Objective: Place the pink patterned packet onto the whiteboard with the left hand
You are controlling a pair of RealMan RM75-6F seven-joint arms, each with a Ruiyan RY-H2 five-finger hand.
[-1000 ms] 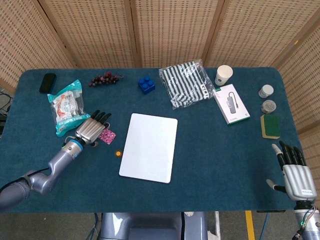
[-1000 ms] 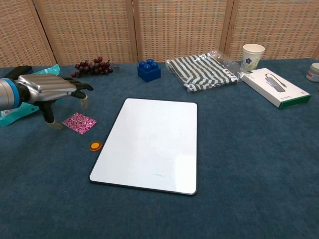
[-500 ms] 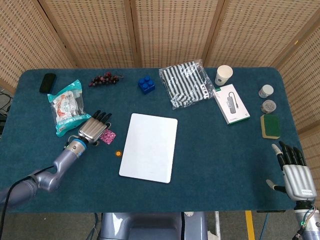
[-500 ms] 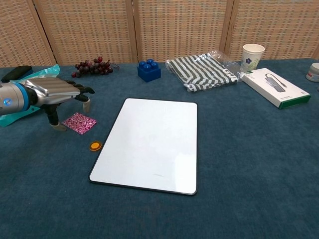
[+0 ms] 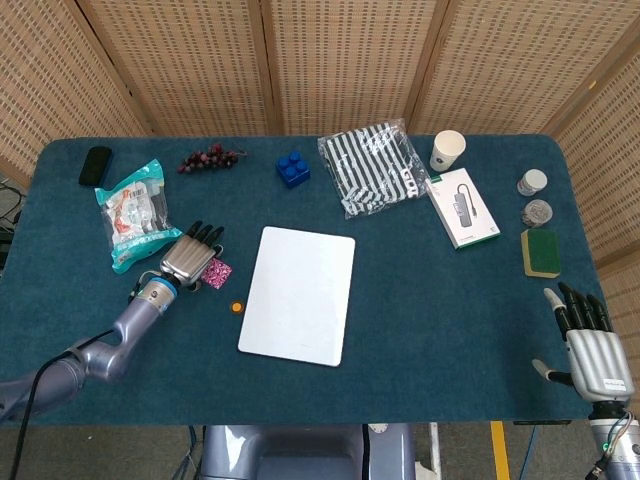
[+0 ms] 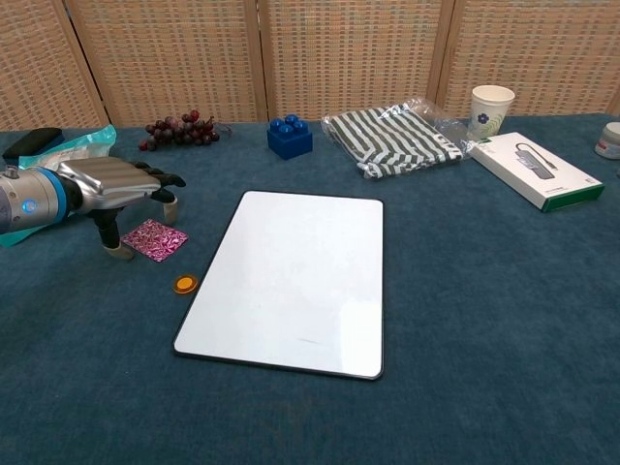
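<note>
The left hand hovers palm-down with fingers spread over the small pink patterned packet lying flat on the blue cloth, gripping nothing.

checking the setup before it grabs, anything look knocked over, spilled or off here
Nothing stands out. The pink packet lies flat beside the whiteboard, under the left hand; the paper cup stands upright.

Left hand low over the pink patterned packet on the desk.
The fingers reach right, spread above the packet's far-left edge; the thumb tip touches down just left of it. An orange disc lies between packet and whiteboard. Grapes and a blue block sit farther back.
</note>
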